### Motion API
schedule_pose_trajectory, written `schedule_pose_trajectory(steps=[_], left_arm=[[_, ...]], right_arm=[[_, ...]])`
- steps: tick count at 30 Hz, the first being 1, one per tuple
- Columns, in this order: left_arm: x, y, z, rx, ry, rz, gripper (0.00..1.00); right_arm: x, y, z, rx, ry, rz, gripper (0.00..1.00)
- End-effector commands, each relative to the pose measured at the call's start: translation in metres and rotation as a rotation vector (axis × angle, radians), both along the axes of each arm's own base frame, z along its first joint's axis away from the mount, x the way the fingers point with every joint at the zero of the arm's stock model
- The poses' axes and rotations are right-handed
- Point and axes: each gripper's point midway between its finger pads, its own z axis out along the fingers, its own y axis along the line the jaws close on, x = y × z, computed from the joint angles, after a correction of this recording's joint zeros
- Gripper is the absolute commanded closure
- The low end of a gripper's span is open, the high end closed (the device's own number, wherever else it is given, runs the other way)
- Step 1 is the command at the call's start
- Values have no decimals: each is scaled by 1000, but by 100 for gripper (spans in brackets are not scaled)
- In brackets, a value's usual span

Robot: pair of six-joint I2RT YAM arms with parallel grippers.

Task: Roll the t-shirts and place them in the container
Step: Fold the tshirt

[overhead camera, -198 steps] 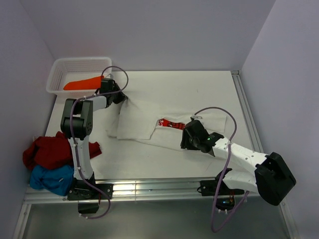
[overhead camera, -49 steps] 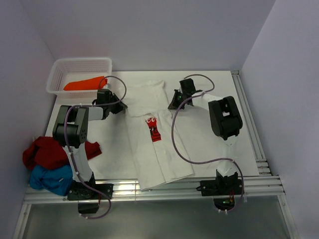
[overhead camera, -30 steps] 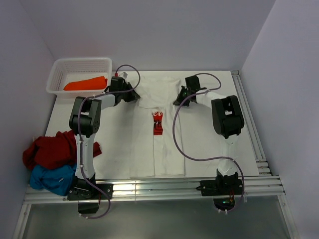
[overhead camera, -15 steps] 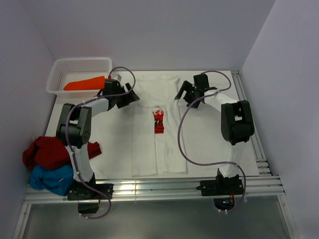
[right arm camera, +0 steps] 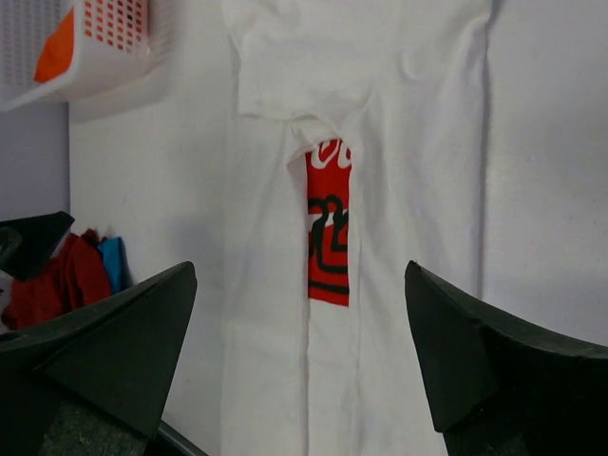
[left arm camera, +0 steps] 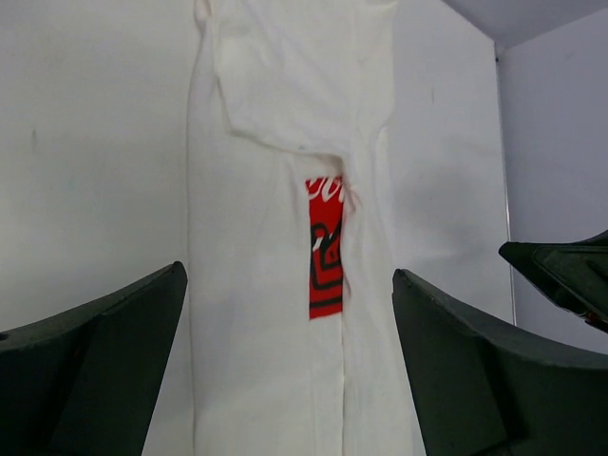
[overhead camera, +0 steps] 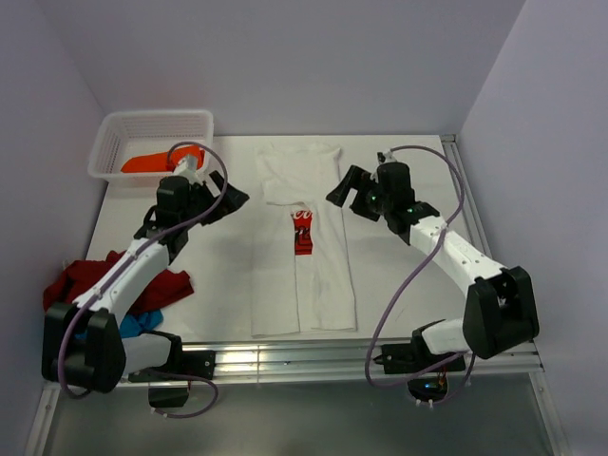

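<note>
A white t-shirt (overhead camera: 302, 256) with a red chest print (overhead camera: 302, 233) lies flat mid-table, folded into a long narrow strip, its collar end folded over at the far side. My left gripper (overhead camera: 226, 195) hovers open to its left and my right gripper (overhead camera: 347, 195) open to its right, both off the cloth and empty. In the left wrist view the strip (left arm camera: 275, 285) fills the gap between the open gripper (left arm camera: 287, 271); the right wrist view shows the same shirt (right arm camera: 380, 190) past that gripper (right arm camera: 299, 266). An orange t-shirt (overhead camera: 152, 161) lies in the basket. Dark red (overhead camera: 95, 285) and blue (overhead camera: 142, 323) t-shirts are piled at the left edge.
The white perforated basket (overhead camera: 119, 128) stands at the far left corner, and shows again at the upper left of the right wrist view (right arm camera: 104, 57). A metal rail (overhead camera: 285, 361) runs along the near table edge. Walls close in on the left, the back and the right.
Both grippers were shut on the shirt's far end a second ago. They have opened, let it go and drawn back outward and toward the near side. The shirt stays flat.
</note>
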Motion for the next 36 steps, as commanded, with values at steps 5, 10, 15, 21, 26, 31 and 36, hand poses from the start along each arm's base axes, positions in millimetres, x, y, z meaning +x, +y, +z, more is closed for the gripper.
schedule_pose_trajectory(steps=[5,10,15,21,26,31,36], left_arm=[[-75,9,-40,-31,75,-16,5],[-110,11,-61,-67,105,-33,6],[-122,13,-64,-105,95,-5,6],[-127,9,-60,-181,158,22,7],[-126,16,-4,-250,212,128,7],[-120,50,71,-286,98,340,7],[-110,54,102,-332,107,404,7]], right_arm=[[-69,1,-31,-59,34,25,7],[-99,-1,-44,-2,4,24,7],[-117,1,-45,12,-52,37,6],[-122,4,-48,22,-66,45,6],[-121,-2,-39,4,-103,28,5],[-114,-11,-32,-54,-129,-4,4],[-112,-12,-23,-60,-145,-10,4]])
